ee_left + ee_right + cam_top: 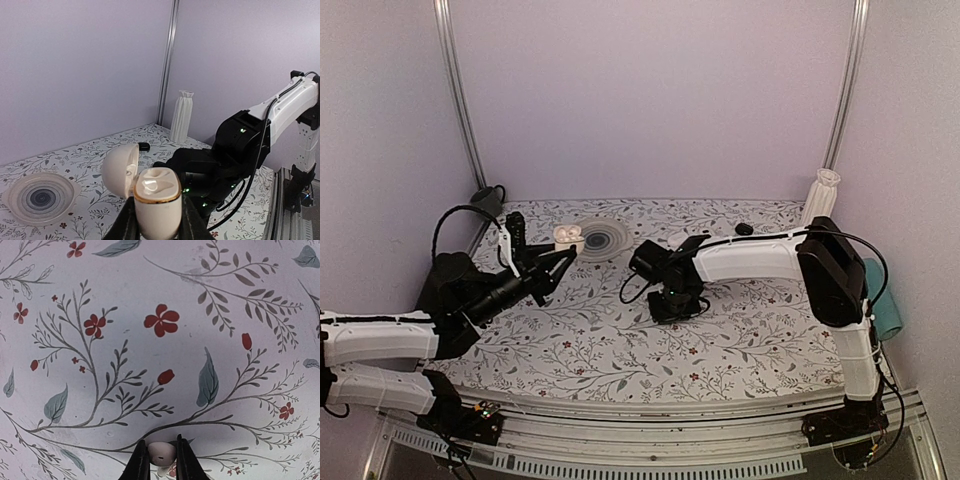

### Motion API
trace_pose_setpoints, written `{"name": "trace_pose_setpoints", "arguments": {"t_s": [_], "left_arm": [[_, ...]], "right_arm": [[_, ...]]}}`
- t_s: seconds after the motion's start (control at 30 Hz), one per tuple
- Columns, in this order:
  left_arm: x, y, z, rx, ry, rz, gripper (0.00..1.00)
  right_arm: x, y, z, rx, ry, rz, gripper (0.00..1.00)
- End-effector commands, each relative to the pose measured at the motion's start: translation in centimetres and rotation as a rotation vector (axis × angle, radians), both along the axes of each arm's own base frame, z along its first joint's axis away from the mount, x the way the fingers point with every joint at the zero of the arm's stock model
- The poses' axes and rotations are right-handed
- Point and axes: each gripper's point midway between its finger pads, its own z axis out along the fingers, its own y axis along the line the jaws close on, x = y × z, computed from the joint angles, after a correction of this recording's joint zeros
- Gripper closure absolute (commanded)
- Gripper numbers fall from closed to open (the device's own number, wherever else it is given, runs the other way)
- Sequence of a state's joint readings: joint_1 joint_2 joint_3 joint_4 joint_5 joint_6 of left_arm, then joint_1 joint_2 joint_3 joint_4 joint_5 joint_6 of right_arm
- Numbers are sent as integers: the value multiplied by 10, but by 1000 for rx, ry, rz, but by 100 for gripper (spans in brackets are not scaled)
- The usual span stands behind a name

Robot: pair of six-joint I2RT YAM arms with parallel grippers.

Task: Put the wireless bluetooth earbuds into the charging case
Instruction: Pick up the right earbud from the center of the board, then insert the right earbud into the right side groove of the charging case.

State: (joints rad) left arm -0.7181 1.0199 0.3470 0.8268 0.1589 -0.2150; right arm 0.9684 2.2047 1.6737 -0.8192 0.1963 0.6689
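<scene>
My left gripper [156,227] is shut on the white charging case [156,200] and holds it upright above the table, its hinged lid [119,167] swung open to the back. The gold-rimmed top shows two wells; I cannot tell if a bud sits in them. In the top view the case [568,236] sits at the left gripper's [560,256] tip. My right gripper [162,460] points down at the floral cloth and is shut on a small cream earbud [162,453] just above the surface. In the top view the right gripper [675,305] is mid-table. The second earbud is not clearly visible.
A round ribbed dish [603,239] lies behind the case, also in the left wrist view [40,196]. A white vase [821,195] stands at the back right corner. A small black piece [744,228] lies near it. A teal cylinder [886,300] is at the right edge.
</scene>
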Motion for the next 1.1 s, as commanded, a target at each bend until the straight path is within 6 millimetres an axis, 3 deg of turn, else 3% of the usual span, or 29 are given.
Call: {"name": "trace_pose_setpoints", "arguments": {"t_s": [0.0, 0.23, 0.37, 0.63, 1.07], "left_arm": [[4, 0, 7, -42, 0, 18, 100], [10, 2, -1, -63, 24, 46, 100], [13, 3, -3, -78, 27, 55, 100], [19, -1, -2, -103, 18, 55, 100], [37, -32, 2, -134, 13, -17, 100]], "right_arm": [[12, 1, 25, 39, -98, -6, 91], [24, 1, 58, 104, -213, -24, 91], [32, 2, 88, 161, -301, -30, 91], [44, 10, 158, 287, -462, -7, 92], [40, 22, 271, 551, -670, 75, 90]]}}
